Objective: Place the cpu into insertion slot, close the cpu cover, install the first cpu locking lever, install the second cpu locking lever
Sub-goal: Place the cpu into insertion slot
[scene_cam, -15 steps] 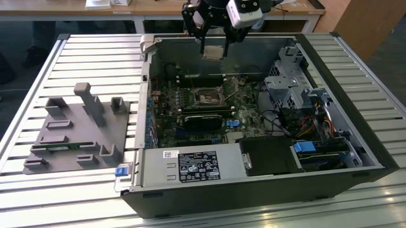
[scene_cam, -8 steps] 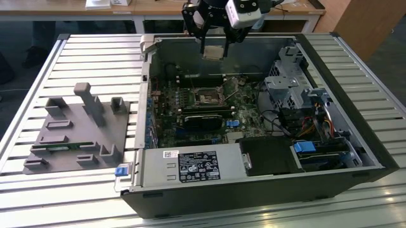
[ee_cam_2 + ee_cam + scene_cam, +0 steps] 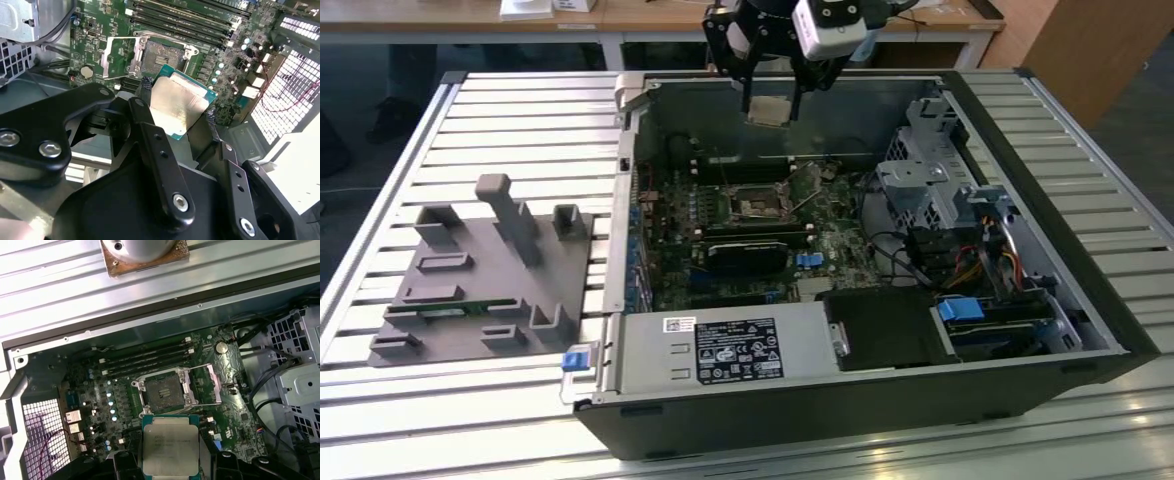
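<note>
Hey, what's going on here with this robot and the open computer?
A robot arm's claw holds the cpu by its edges, in the air above the open case. The slot on the green board sits empty, with its cover swung open beside it. The cpu is not yet in the slot, and the cover is not yet closed.

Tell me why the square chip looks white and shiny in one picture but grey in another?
In the second wrist view, light glares off the cpu, washing its top pale; in the first wrist view it looks even grey, while the slatted table glares white; in the exterior view the computer case is dim inside.
</note>
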### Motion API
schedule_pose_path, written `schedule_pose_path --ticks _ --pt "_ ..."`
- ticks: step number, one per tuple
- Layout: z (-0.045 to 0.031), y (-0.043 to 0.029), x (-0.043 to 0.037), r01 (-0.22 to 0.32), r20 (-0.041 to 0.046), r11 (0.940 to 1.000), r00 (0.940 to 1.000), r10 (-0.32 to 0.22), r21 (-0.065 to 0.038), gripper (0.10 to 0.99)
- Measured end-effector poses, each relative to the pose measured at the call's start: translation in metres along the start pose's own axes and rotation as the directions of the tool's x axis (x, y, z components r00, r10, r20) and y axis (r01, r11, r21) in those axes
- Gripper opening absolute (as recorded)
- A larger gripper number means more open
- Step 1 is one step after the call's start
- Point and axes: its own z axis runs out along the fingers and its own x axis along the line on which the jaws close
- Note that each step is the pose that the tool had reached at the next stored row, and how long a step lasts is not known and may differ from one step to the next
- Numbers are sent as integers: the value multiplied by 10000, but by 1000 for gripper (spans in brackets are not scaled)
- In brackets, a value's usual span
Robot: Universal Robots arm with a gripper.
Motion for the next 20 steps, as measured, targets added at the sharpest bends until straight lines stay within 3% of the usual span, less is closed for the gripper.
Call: schedule_pose_path --ticks 20 --pt "0 0 0 -656 58 9978 9978 656 -15 541"
